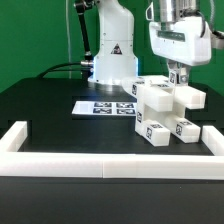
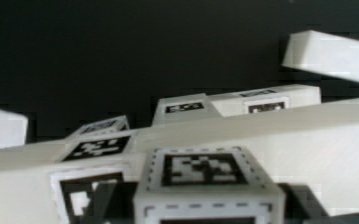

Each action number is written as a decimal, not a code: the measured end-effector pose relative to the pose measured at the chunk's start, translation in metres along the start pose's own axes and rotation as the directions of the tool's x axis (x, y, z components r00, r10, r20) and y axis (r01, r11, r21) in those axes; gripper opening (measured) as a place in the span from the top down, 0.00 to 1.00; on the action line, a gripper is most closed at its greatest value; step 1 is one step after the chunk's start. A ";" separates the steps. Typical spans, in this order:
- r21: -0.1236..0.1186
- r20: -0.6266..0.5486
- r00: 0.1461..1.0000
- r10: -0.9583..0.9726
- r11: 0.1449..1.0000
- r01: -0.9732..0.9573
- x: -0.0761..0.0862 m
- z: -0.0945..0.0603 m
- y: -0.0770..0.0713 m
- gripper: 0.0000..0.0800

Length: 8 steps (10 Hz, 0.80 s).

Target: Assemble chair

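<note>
The chair (image 1: 165, 112) is a chunky cluster of white blocks with black-and-white tags, standing on the black table at the exterior view's right. My gripper (image 1: 177, 78) comes down from above onto its upper part. In the wrist view a white tagged block (image 2: 202, 182) fills the gap between my dark fingers (image 2: 126, 200), and the gripper (image 2: 204, 208) is shut on it. Beyond this block lie a long white slab (image 2: 247, 125) and more tagged chair parts (image 2: 261, 99). The joint below the held block is hidden.
The marker board (image 1: 104, 106) lies flat to the left of the chair in the exterior view. A white border rail (image 1: 100, 162) runs along the table's front and up both sides. The robot's base (image 1: 110, 55) stands at the back, with cables beside it.
</note>
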<state>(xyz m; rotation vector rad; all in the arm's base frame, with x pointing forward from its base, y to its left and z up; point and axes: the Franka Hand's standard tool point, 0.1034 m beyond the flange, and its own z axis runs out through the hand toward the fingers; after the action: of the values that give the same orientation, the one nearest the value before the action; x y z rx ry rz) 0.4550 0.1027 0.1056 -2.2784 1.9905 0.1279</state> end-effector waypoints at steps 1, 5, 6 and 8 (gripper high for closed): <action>0.000 0.000 1.000 -0.004 1.000 0.004 0.000 0.000 0.000 0.66; 0.002 0.001 1.000 -0.025 1.000 0.025 -0.001 -0.002 0.000 0.22; 0.011 0.002 1.000 -0.026 1.000 0.026 -0.002 -0.009 0.001 0.20; 0.025 0.005 0.999 -0.036 0.999 0.036 -0.005 -0.025 0.006 0.19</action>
<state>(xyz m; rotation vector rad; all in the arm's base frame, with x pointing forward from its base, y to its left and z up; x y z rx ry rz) 0.4486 0.1031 0.1310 -2.2950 1.9357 0.1055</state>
